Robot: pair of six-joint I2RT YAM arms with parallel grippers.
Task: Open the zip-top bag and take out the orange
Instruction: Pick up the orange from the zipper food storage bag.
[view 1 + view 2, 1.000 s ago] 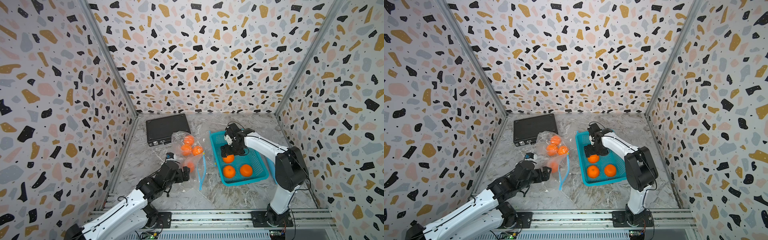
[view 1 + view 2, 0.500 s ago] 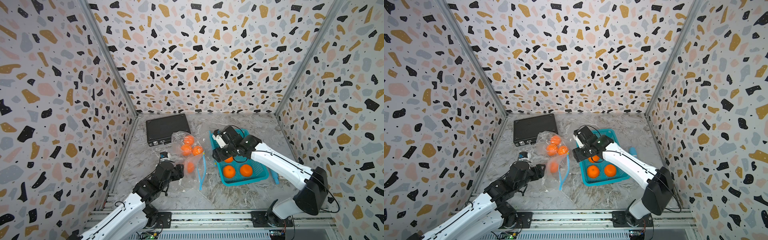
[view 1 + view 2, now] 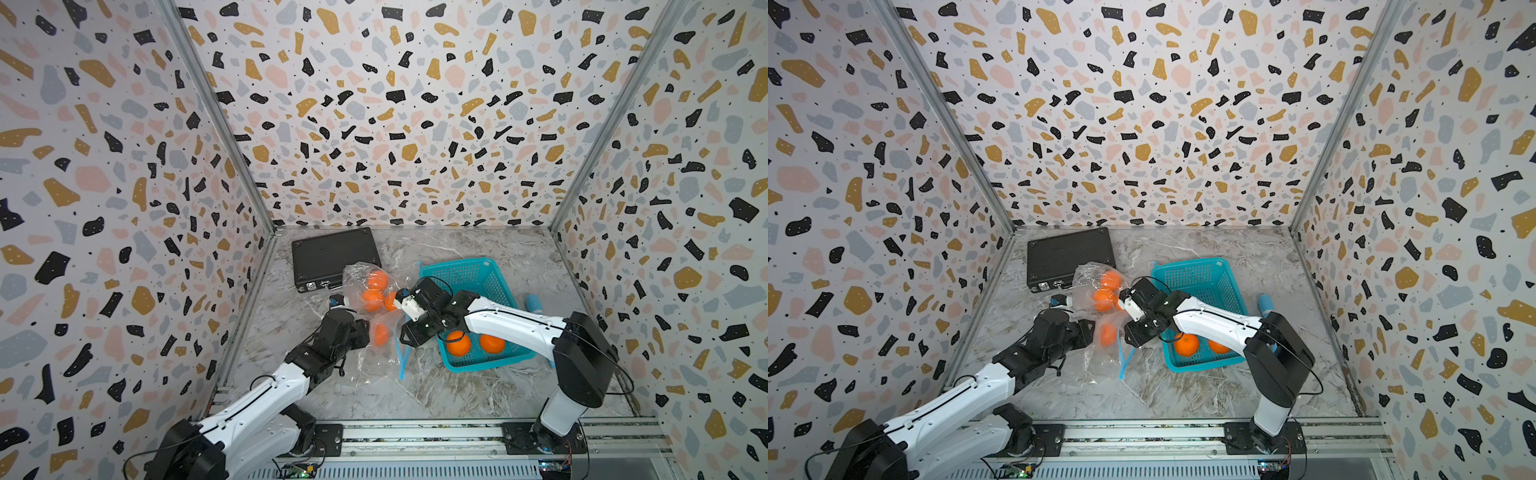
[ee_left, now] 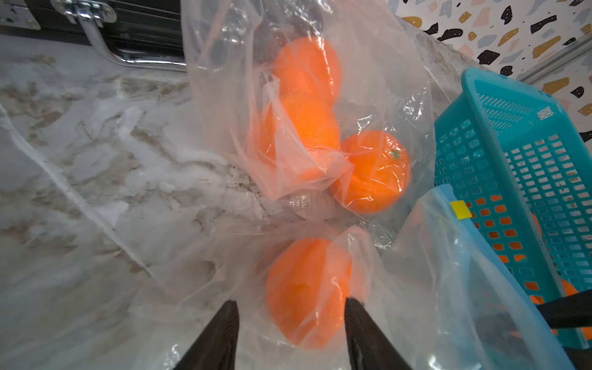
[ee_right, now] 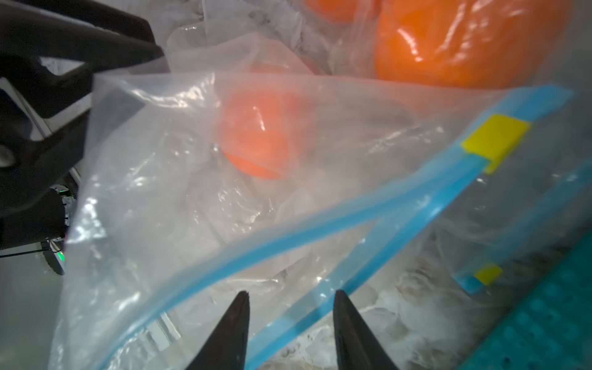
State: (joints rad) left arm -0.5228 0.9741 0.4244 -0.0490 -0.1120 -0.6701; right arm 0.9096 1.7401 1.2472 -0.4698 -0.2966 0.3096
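- Swinging over from the basket (image 3: 459,263), the right hand (image 5: 290,298) is straddling the blue rim (image 5: 320,229) of the zip-top bag (image 5: 144,192), unclenched.
- Left hand (image 4: 291,304) is bracketing the bagged orange (image 4: 307,282), not gripping.
- Slick rim is risking slipping from closing jaws.

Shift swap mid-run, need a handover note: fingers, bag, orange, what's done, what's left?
Left gripper: fingers open, either side of the orange through the plastic, not clamped.
Right gripper: fingers open, astride the blue zip strip.
Zip-top bag: lying beside the teal basket, orange inside.
Done: the zip looks partly parted.
Left: grip, open the mouth fully, take the orange out.
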